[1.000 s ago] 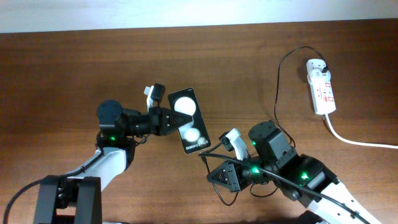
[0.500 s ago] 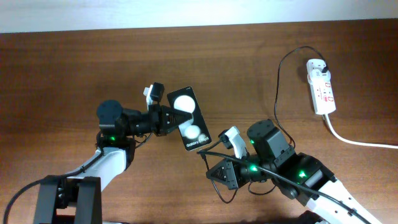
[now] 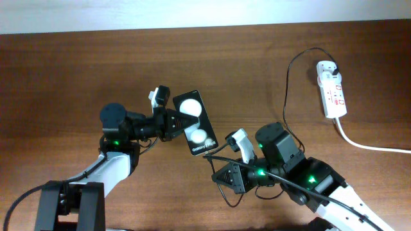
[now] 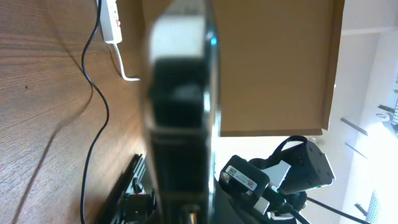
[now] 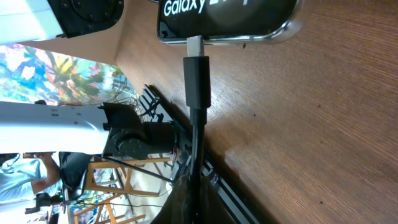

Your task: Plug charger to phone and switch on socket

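Observation:
The black phone (image 3: 196, 123), with two white circles and white lettering, is held off the table by my left gripper (image 3: 174, 122), which is shut on its edge. In the left wrist view the phone (image 4: 180, 112) fills the centre, edge on. My right gripper (image 3: 226, 173) is shut on the charger cable just behind its connector tip (image 3: 209, 159). In the right wrist view the tip (image 5: 195, 45) touches the phone's bottom edge (image 5: 224, 18). The thin black charger cable (image 3: 285, 96) runs up to the white socket (image 3: 332, 88), where its plug (image 3: 335, 68) sits.
The socket's thick white cord (image 3: 366, 145) trails off to the right edge. The brown wooden table (image 3: 77, 70) spreads around both arms. The socket and black cable also show far off in the left wrist view (image 4: 112, 22).
My right gripper has moved slightly left and up, bringing the connector tip closer to the phone's bottom edge. The left gripper and phone have stayed about still.

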`<state>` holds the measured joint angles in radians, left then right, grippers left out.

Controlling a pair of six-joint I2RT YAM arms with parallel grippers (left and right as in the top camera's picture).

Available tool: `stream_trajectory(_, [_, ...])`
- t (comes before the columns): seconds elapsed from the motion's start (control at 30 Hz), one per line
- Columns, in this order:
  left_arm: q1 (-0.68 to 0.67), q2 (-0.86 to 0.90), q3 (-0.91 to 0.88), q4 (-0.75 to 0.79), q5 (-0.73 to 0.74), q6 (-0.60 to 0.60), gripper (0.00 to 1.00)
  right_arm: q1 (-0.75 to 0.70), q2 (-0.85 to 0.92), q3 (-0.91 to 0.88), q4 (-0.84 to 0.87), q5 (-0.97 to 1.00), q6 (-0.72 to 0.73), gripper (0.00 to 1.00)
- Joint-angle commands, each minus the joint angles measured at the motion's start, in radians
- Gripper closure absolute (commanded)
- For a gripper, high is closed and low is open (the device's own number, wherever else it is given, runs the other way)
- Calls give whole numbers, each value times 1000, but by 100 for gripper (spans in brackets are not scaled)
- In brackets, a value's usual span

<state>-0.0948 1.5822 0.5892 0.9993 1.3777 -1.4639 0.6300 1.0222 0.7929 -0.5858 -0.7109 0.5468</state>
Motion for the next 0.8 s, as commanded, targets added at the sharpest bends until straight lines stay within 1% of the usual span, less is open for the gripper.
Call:
stream_trajectory(0.0, [4, -11, 17, 10, 14, -9, 100, 7, 29, 11, -10, 8, 11, 96])
stream_trajectory(0.2, [4, -11, 17, 10, 14, -8, 100, 6, 53, 11, -20, 8, 11, 96])
stream_trajectory(0.27, [4, -11, 17, 10, 14, 45, 100, 6, 50, 11, -24, 4, 11, 96])
stream_trajectory(0.4, [4, -11, 17, 10, 13, 45, 100, 6, -2, 11, -39, 5, 8, 96])
stream_trajectory(0.77, [4, -11, 17, 10, 13, 44, 100, 7, 16, 11, -1, 8, 11, 96])
